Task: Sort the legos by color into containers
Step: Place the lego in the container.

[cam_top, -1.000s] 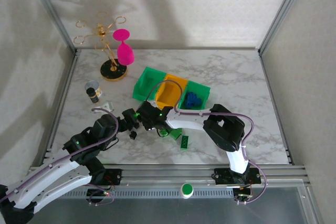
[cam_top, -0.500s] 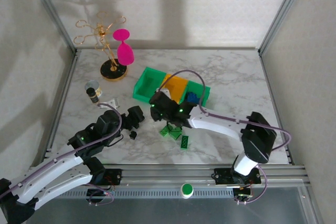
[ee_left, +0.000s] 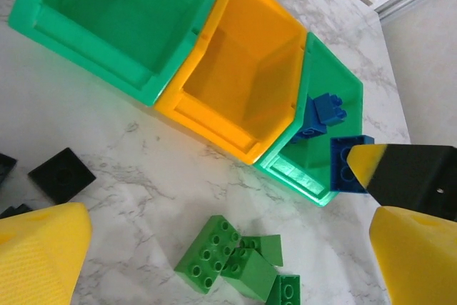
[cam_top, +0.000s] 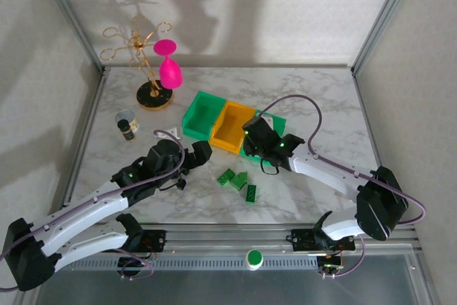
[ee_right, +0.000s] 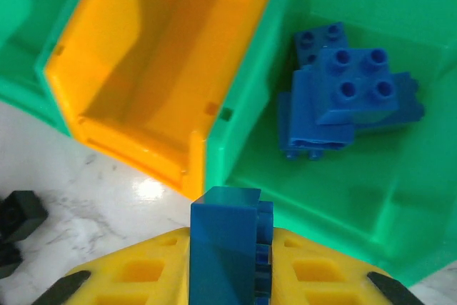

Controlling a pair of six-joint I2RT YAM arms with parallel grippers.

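Note:
The containers stand in a row: a green bin point(cam_top: 201, 113) point(ee_left: 121, 26), an orange bin point(cam_top: 232, 126) point(ee_right: 157, 55) and a second green bin point(cam_top: 277, 128) point(ee_right: 321, 191). That second green bin holds a few blue legos point(ee_right: 343, 98) point(ee_left: 321, 113). My right gripper point(cam_top: 251, 144) point(ee_right: 228, 262) is shut on a blue lego point(ee_right: 227, 248) point(ee_left: 348, 163), above the front rim where the orange and right green bins meet. My left gripper point(cam_top: 202, 153) point(ee_left: 230, 230) hangs open above four green legos point(ee_left: 211, 255) point(cam_top: 239, 180) on the table. Black legos point(ee_left: 62, 174) point(cam_top: 181, 184) lie to its left.
A small dark-capped bottle point(cam_top: 128, 126) stands at the left. A gold stand point(cam_top: 153, 94) carrying a pink glass point(cam_top: 170, 69) is at the back left. Metal frame posts and walls enclose the marble table point(cam_top: 321, 105).
My right gripper has carried the blue lego from the table's middle back and right to the right green bin's rim. My left gripper has moved right, toward the green legos.

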